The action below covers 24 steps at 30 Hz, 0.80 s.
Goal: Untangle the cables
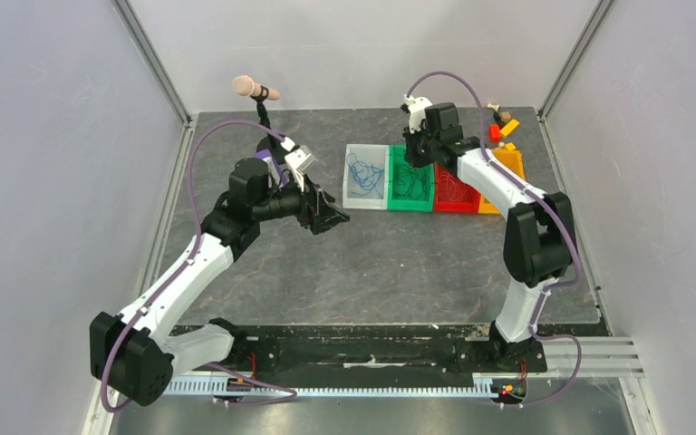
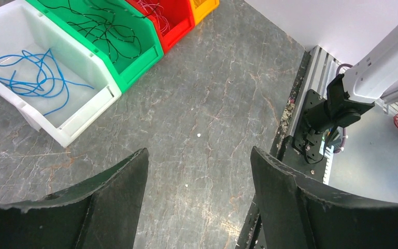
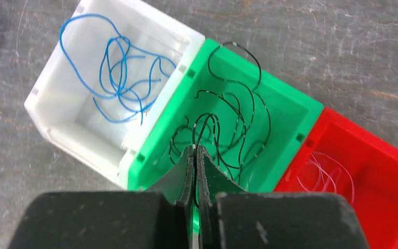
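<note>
A blue cable [image 3: 119, 78] lies looped in a white bin [image 3: 41, 98]. A black cable [image 3: 238, 122] lies in the green bin [image 3: 290, 111] next to it. My right gripper [image 3: 194, 149] hangs over the green bin, shut on a strand of the black cable. Thin pale wires [image 3: 326, 171] lie in the red bin [image 3: 378, 150]. In the top view my right gripper [image 1: 410, 154] is above the green bin [image 1: 411, 207]. My left gripper [image 1: 331, 216] is open and empty, left of the white bin [image 1: 365, 147]; its wrist view shows bare table between its fingers [image 2: 129, 192].
An orange bin [image 1: 510, 161] ends the row at the right, with small toys [image 1: 503, 122] behind it. A pink-headed microphone on a stand [image 1: 256, 88] is at the back left. The right arm's base [image 2: 326, 114] and the table's front rail show in the left wrist view.
</note>
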Available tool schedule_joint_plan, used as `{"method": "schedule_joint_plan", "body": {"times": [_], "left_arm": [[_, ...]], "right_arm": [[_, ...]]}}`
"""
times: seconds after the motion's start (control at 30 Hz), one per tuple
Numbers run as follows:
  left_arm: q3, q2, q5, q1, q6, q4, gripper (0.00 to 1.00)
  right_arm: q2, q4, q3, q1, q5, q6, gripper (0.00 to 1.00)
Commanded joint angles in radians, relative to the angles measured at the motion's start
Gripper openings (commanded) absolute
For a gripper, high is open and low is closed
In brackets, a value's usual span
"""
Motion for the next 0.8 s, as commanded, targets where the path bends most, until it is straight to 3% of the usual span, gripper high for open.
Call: {"method": "schedule_joint_plan", "body": {"times": [0.0,0.33,0.53,0.77], "left_arm": [[-0.012,-0.045,-0.027,0.008,-0.022,0.038,0.79],[-0.022,-0.049,-0.045,0.031,-0.022,0.041,0.79],[-0.023,-0.044,-0.044,0.044,-0.028,0.048,0.79],[-0.021,-0.032,-0.043,0.049,-0.038,0.057,0.79]], "right_arm": [[0.066,0.148,0.045,0.012,-0.021,0.086,0.0],[0.093,0.604,-0.288,0.011,-0.061,0.113,0.0],[0.123,0.704,-0.378,0.01,-0.044,0.085,0.0],[0.177,0.679,-0.376,0.004,-0.046,0.055,0.0]]}}
